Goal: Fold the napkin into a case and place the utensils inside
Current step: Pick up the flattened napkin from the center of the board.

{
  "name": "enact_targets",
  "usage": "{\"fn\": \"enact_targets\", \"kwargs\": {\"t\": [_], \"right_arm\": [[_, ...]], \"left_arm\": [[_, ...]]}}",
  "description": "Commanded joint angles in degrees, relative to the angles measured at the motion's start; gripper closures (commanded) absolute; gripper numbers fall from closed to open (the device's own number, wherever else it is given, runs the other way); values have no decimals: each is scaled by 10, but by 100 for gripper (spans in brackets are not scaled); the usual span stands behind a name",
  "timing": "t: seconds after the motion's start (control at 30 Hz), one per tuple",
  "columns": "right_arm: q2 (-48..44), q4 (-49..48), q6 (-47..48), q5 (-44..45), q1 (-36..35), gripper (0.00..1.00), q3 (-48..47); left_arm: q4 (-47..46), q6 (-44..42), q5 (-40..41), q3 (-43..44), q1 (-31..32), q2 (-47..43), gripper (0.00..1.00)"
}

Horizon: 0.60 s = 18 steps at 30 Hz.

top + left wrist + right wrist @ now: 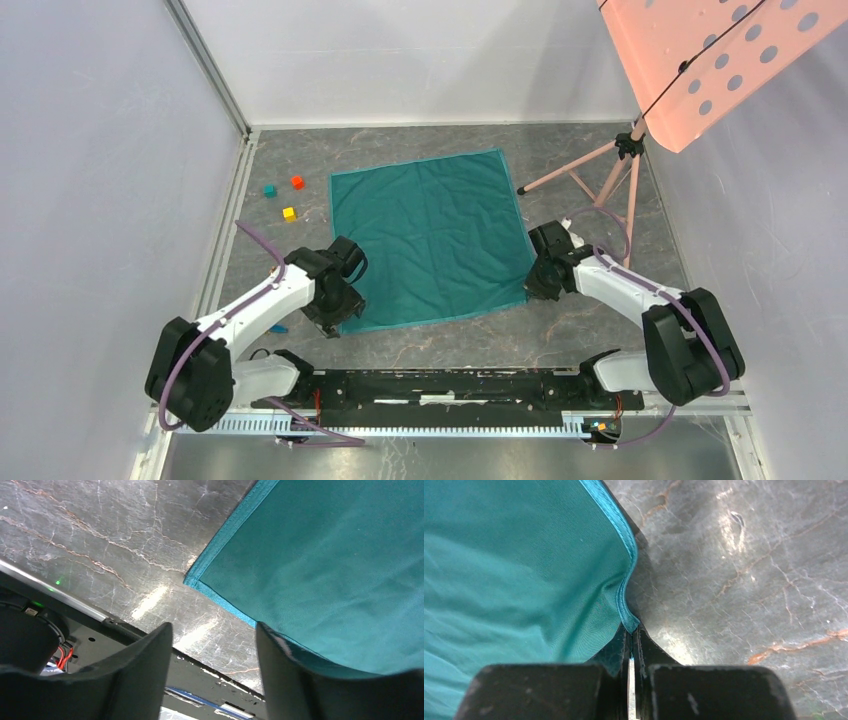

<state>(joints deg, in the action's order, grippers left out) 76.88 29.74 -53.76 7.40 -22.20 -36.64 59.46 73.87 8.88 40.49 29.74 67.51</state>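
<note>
The teal-green napkin point(430, 240) lies spread flat on the grey marble table. My left gripper point(335, 318) is open at the napkin's near-left corner point(189, 580). In the left wrist view the gripper point(214, 627) has bare table between its fingers, and one finger point(280, 660) overlaps the napkin's near edge. My right gripper point(535, 290) is shut on the napkin's right hem near the near-right corner, and the hem is puckered at the fingertips point(631, 630). No folded case shows. The gold spoon is out of view. A sliver of blue point(280, 327) shows beside the left arm.
Small teal point(269, 190), red point(297, 182) and yellow point(289, 213) cubes lie left of the napkin. A pink tripod point(610, 175) with a perforated pink panel point(710, 60) stands at the back right. White walls enclose the table. The black base rail point(450, 385) runs along the near edge.
</note>
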Motion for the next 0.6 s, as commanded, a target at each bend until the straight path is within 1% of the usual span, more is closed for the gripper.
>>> {"fn": "enact_targets", "kwargs": {"t": [0.0,0.07,0.1,0.17,0.3,0.4,0.57], "right_arm": [[16,-45,7,12,-2,100,9],[23,-46,11,9,-2,100,6],[25,-49,14,6,-2,100,7],[28,-50,16,4,-2,100,9],[33,-51,21,3,-1,100,9],[37,-47,23,-1,-2,100,2],[35,-40,23,6,-1,100,-2]], "left_arm": [[20,96,30,32,2,18,38],[22,107,38,33,0,22,43],[22,108,43,31,0,22,48],[21,105,43,25,-7,24,51],[5,103,28,-3,-17,24,48],[-18,103,19,-25,-22,23,48],[-48,73,14,-36,-35,35,49]]}}
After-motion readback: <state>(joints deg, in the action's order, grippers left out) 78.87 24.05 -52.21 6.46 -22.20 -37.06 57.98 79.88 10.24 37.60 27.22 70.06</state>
